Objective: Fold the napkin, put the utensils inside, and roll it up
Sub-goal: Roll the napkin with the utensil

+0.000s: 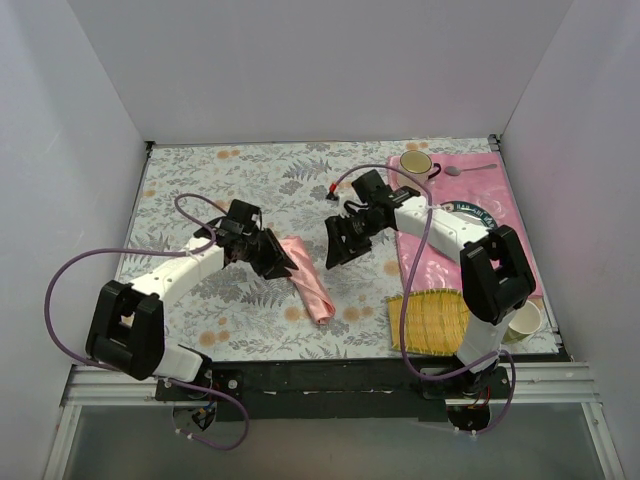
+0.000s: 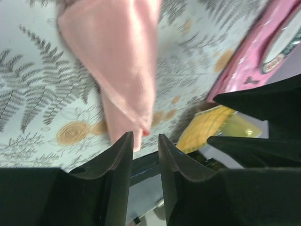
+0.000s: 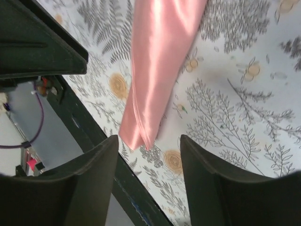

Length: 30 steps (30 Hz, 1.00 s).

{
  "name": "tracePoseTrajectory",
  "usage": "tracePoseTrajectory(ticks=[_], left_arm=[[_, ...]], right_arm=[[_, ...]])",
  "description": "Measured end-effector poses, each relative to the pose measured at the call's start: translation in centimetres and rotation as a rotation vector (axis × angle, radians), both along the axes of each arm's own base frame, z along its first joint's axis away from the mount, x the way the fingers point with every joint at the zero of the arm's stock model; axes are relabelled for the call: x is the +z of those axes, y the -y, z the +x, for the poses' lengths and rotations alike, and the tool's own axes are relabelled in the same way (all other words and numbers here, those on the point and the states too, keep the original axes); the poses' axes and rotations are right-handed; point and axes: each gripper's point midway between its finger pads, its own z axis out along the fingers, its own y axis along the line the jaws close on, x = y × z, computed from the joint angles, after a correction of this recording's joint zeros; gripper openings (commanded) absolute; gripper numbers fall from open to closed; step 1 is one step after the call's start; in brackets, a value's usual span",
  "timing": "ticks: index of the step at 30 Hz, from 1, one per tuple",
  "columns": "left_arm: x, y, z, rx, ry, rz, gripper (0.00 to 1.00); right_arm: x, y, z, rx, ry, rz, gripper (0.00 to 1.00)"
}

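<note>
Top external shows me the napkin (image 1: 310, 278) lying on the counter (image 1: 190, 180) between the two arms. It is gathered into a long, narrow salmon-pink strip that runs diagonally, with its far end beside the left tool (image 1: 272, 258) and its near end pointing toward the counter's front edge. I cannot tell whether it is rolled or folded flat. The satin is thin and glossy. In the right wrist view a bright sheen runs down its length, and the layered edges taper to a soft point. The counter's covering is matte and pale, printed with grey ferns and small orange blooms. My left tool has its black fingers only narrowly parted, clamping nothing; a narrow end of the cloth shows just beyond their tips. My right tool (image 1: 338, 250) hangs just right of the napkin, spread wide and empty. Further right lie a deeper pink placemat (image 1: 425, 262), a yellow slatted mat (image 1: 430, 320), a plate (image 1: 478, 212), a mug (image 1: 415, 163) and an all-silver spoon (image 1: 468, 168).
</note>
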Motion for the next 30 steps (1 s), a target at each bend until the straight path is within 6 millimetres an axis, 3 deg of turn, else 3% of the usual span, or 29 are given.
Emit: tracePoseTrajectory(ticks=[3, 7, 16, 21, 24, 26, 27, 30], left_arm=[[-1.9, 0.2, -2.4, -0.046, -0.054, 0.047, 0.29], [-3.3, -0.9, -4.1, -0.044, -0.09, 0.091, 0.3], [-3.5, -1.2, -4.8, -0.053, -0.087, 0.091, 0.3], [-2.4, -1.0, -4.4, -0.06, -0.062, 0.085, 0.38], [1.7, -0.1, -2.2, -0.068, 0.03, 0.053, 0.49], [6.7, 1.0, 0.2, -0.071, 0.158, 0.007, 0.56], [9.6, 1.5, 1.3, -0.071, 0.232, -0.02, 0.59], [18.6, 2.2, 3.4, -0.068, 0.476, -0.097, 0.7]], right_arm=[[-1.9, 1.2, -1.8, 0.028, -0.041, -0.052, 0.65], [-3.6, 1.8, -3.3, 0.056, -0.075, -0.064, 0.66], [-5.5, 1.8, -4.5, 0.066, -0.132, -0.063, 0.65], [-5.1, 2.5, -4.3, 0.041, -0.108, -0.112, 0.66], [-2.2, 3.4, -3.8, -0.005, -0.048, -0.142, 0.71], [1.1, 3.8, -3.0, -0.057, 0.042, -0.137, 0.8], [3.4, 4.1, -2.6, -0.09, 0.104, -0.12, 0.95], [10.9, 5.6, -2.4, -0.208, 0.295, -0.032, 0.99]])
